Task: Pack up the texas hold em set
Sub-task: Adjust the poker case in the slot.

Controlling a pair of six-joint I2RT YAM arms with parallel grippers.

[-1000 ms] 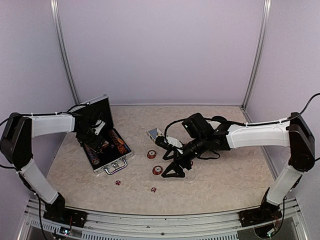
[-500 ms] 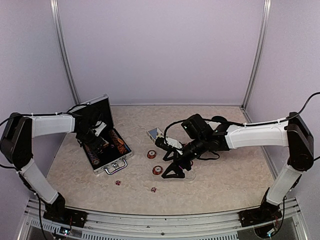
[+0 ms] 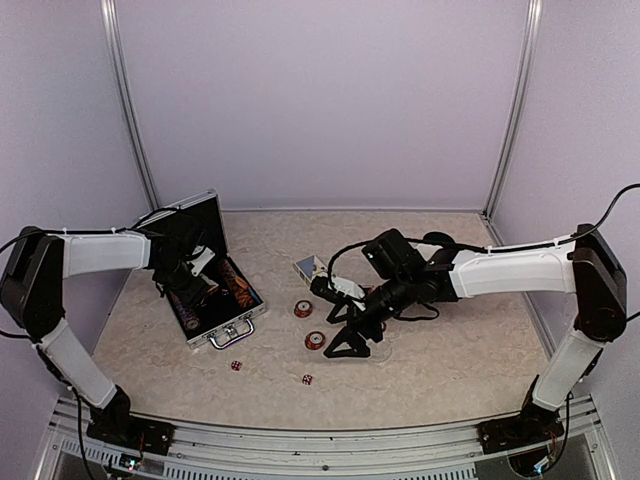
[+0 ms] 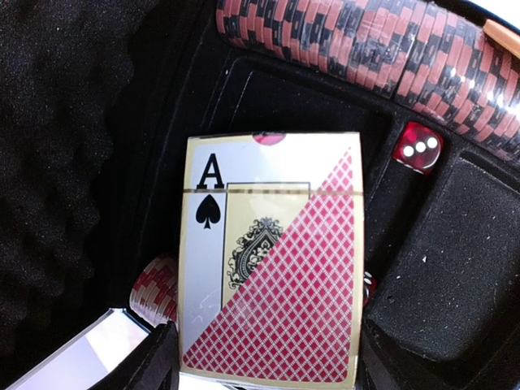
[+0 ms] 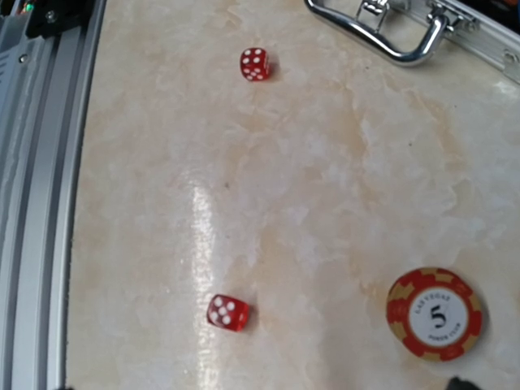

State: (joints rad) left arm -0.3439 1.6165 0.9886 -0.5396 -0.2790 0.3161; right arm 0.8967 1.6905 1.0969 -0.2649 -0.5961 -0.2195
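Observation:
The silver briefcase (image 3: 212, 322) lies open at the left, rows of red-and-black chips (image 4: 390, 45) in its black lining. My left gripper (image 3: 190, 283) is inside it, closing on an ace-of-spades card box (image 4: 272, 260), one finger beside each long edge. A red die (image 4: 418, 149) sits in the case beside the box. My right gripper (image 3: 350, 338) hangs open over the table. Below it are a red die (image 5: 227, 313) and a red-and-white "5" chip (image 5: 435, 314). A second die (image 5: 255, 64) lies near the case handle (image 5: 390, 36).
Another chip (image 3: 303, 309) and a white card box (image 3: 308, 267) lie mid-table, behind the right gripper. The metal rail (image 5: 41, 162) runs along the table's near edge. Aluminium posts (image 3: 510, 110) stand at the back corners.
The left gripper has shifted slightly inside the case, its jaws narrowing on the card box. The right gripper has stayed in place.

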